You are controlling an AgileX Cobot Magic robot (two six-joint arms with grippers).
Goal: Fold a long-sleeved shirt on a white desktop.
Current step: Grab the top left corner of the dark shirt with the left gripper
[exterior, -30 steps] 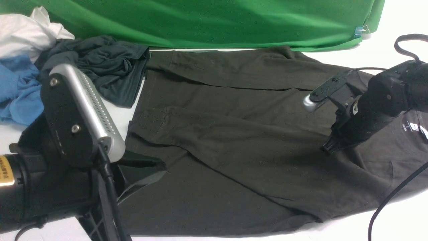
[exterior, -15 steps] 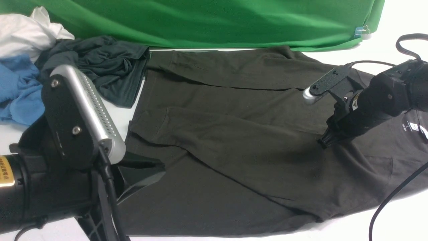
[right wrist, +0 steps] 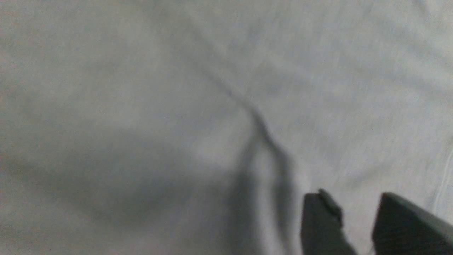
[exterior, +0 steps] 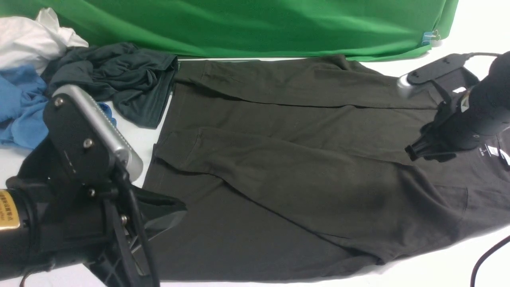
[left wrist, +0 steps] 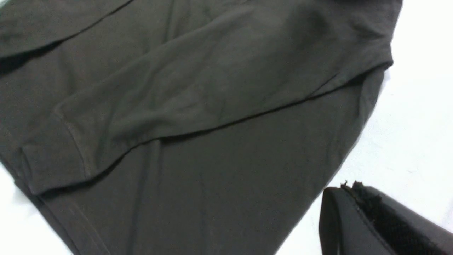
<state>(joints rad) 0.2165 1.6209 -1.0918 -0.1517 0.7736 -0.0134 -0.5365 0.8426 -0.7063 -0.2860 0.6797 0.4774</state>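
The long-sleeved shirt (exterior: 287, 171) lies spread over the white desktop (exterior: 438, 271), dark charcoal-olive, with both sleeves folded across its body. Its small white neck label (exterior: 494, 150) shows at the right. My right gripper (exterior: 414, 153) hovers just above the chest, beside the label. In the right wrist view it (right wrist: 357, 200) stands open, with only cloth showing in the gap. My left gripper (exterior: 184, 207) sits at the shirt's lower left, near the hem. In the left wrist view it (left wrist: 348, 186) is shut and empty, over bare desktop (left wrist: 417, 106) beside the shirt's edge (left wrist: 212, 141).
A green cloth backdrop (exterior: 255, 24) hangs along the far edge. At the far left lie a crumpled greenish-black garment (exterior: 127, 79), a blue garment (exterior: 20, 107) and a white cloth (exterior: 32, 40). A black cable (exterior: 486, 255) hangs at the lower right.
My right gripper has opened and drawn back to the right, off the lower sleeve toward the neck label. My left arm has sunk slightly to the left.
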